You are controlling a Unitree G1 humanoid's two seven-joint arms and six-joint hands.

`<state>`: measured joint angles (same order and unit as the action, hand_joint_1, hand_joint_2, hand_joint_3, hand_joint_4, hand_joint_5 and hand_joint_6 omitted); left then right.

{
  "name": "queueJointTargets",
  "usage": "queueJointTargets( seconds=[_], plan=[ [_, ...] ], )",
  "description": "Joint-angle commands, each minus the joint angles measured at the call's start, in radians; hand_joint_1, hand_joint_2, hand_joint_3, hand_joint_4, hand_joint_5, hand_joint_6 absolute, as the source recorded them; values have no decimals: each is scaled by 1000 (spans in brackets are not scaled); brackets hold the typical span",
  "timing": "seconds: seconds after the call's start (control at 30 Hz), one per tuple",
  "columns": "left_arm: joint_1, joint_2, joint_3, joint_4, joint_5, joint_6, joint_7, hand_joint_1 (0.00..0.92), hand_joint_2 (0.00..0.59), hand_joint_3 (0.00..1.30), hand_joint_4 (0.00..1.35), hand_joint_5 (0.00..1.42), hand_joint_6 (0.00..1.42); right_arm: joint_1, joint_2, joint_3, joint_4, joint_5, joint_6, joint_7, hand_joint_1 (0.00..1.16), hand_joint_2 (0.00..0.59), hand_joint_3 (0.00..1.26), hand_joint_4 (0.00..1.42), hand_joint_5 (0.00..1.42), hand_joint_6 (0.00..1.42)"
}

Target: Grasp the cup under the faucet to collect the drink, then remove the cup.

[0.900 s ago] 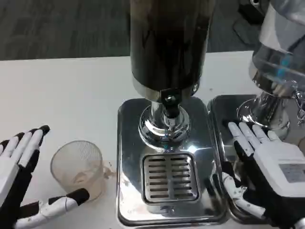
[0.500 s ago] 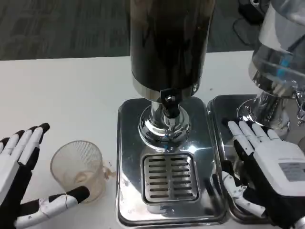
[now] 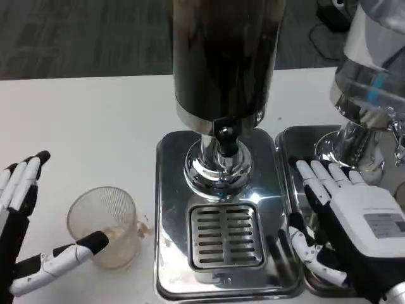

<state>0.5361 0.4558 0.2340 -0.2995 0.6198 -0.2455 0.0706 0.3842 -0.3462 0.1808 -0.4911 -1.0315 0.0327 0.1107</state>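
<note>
On the right hand (image 3: 364, 225), an unreadable grey label (image 3: 384, 223).

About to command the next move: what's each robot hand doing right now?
Left robot hand: open, fingers spread to the left of the cup, thumb at its front, not gripping.
Right robot hand: open, holding nothing, over the right dispenser base.
</note>
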Motion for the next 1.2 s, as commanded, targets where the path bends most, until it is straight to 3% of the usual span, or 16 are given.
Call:
queueJointTargets(
  seconds=[0.03,0.2,0.33,0.53,0.67,0.8,0.93,1.2],
  plan=[
    [-2,-28,0,2,-16,-7,28,0,2,0,0,0,0,-17,-21,-21,-31,5,4,23,248,540,0,0,0,0],
    [-10,-53,-4,-6,-45,-16,28,0,0,0,0,0,0,4,-17,-37,-37,22,8,15,248,540,0,0,0,0],
    [-33,-80,-14,-16,-65,-16,28,0,0,0,0,0,0,-8,-41,-69,-29,50,-3,15,248,540,0,0,0,0],
    [-29,-101,-3,-5,-93,-76,61,0,2,75,0,38,0,-2,-49,-63,-36,57,-3,30,248,540,0,0,0,0],
    [-16,-87,16,5,-131,-109,44,0,1,112,0,69,0,4,-46,-54,-49,47,2,37,248,540,0,0,0,0],
    [-22,-71,28,46,-198,-159,22,0,0,1,0,36,0,4,-41,-49,-51,44,5,36,248,540,0,0,0,0],
    [-15,-76,33,75,-248,-191,17,0,0,0,0,15,0,12,-35,-44,-53,43,7,35,248,540,0,0,0,0],
    [21,-98,49,53,-227,-183,40,0,0,0,0,4,0,-4,-60,-55,-55,56,-7,63,249,540,0,0,0,0]
  ],
)
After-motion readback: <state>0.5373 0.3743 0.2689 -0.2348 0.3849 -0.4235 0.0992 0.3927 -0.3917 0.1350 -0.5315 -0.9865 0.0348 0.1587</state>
